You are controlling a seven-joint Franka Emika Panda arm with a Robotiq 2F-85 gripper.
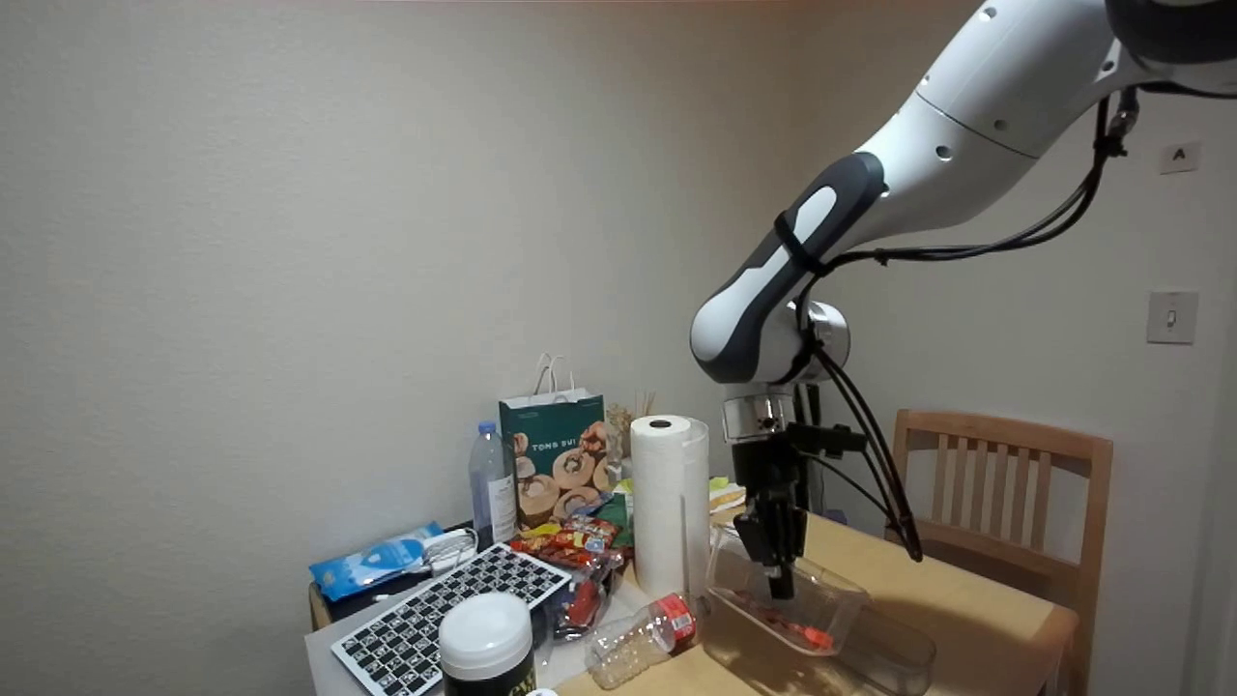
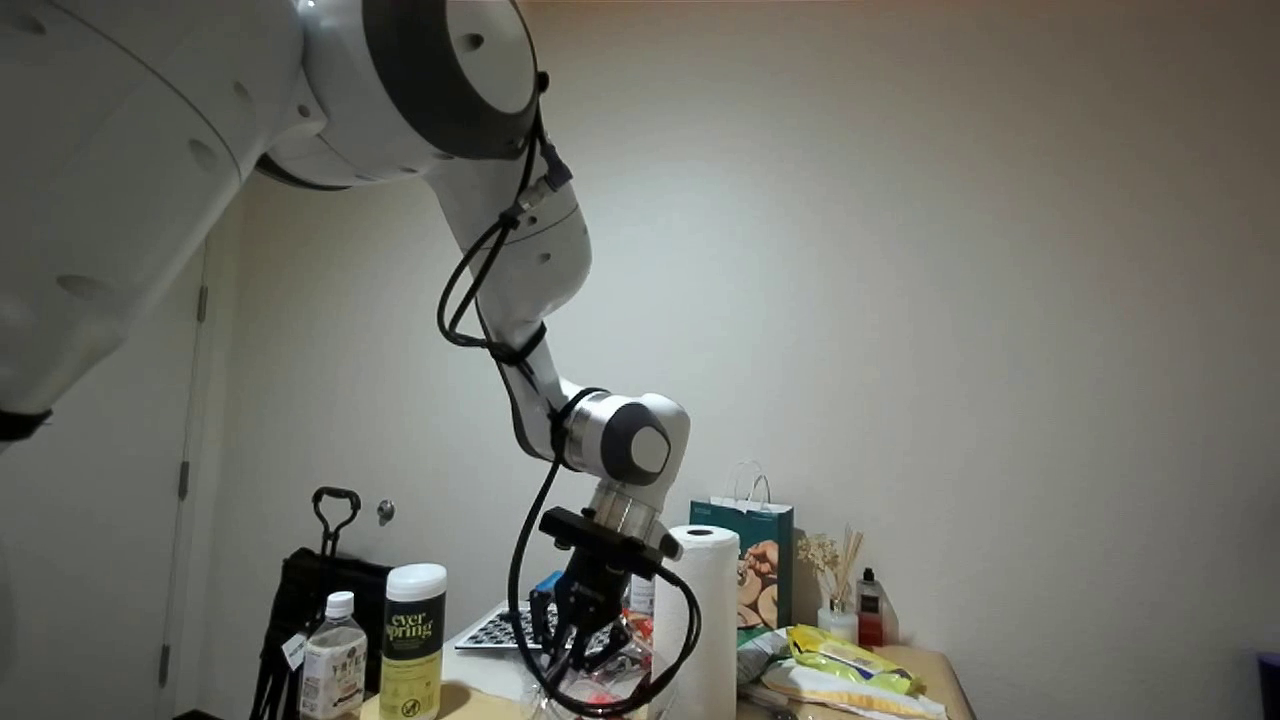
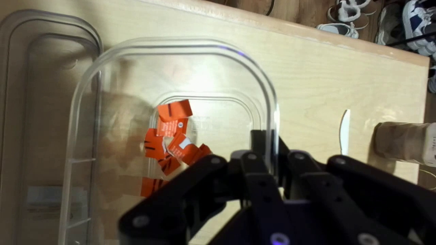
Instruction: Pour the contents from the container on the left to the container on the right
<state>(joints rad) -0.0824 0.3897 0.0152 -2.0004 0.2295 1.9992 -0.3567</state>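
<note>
A clear plastic container [image 3: 170, 46] holds several orange packets [image 3: 184, 148], gathered toward its left side in the wrist view. It also shows tilted in an exterior view [image 1: 831, 604], apparently raised off the table. My gripper [image 3: 267, 144] is shut on this container's wall, one finger inside and one outside. The gripper also shows in both exterior views [image 1: 781, 585] [image 2: 575, 665]. A second clear container [image 3: 51, 20] lies beside it at the left of the wrist view, partly overlapped by the held one. It shows low in an exterior view [image 1: 904, 657]; no packets are visible in it.
A paper towel roll [image 1: 662, 512] and a lying plastic bottle [image 1: 628, 643] stand close to the held container. Snack packs [image 1: 580, 541], a checkered board [image 1: 454, 609] and a white-lidded canister [image 1: 486, 638] are nearby. A white knife [image 3: 344, 132] lies near the table's edge [image 3: 306, 30].
</note>
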